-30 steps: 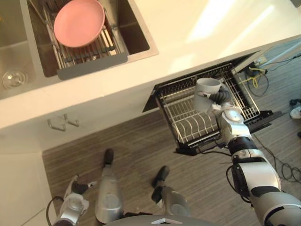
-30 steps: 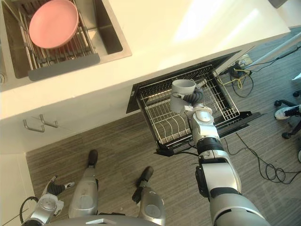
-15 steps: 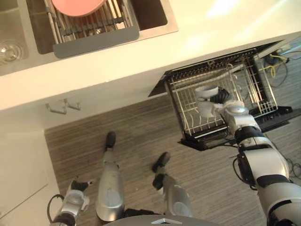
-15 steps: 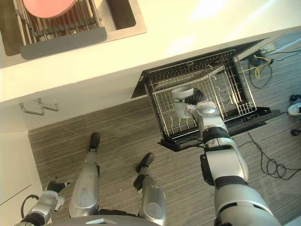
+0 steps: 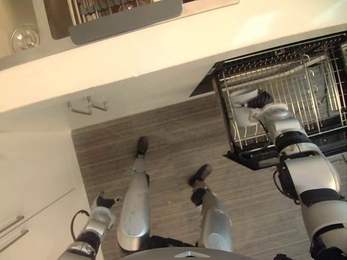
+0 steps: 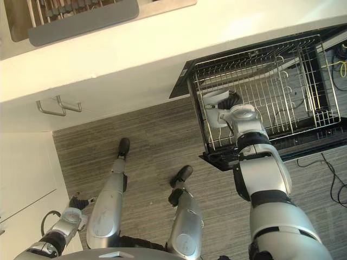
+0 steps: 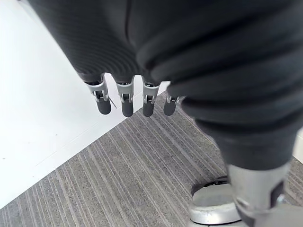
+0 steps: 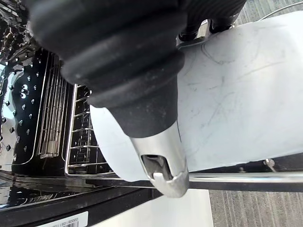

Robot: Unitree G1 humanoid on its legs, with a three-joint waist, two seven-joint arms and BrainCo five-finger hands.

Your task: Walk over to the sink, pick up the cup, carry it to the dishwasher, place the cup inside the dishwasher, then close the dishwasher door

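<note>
No readable words, brands or numbers anywhere. Just one white sticker [image 8: 66, 221] with small dark print, stuck on the black front edge of the dishwasher [image 8: 38, 198], below the wire rack [image 8: 75, 127], seen from the right wrist. Too small and cut off at the view's border to make out, letters or digits alike.

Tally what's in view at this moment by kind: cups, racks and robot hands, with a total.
cup: 1
dishwasher rack: 1
sink rack: 1
hands: 2 (left hand, right hand)
Total: 5
</note>
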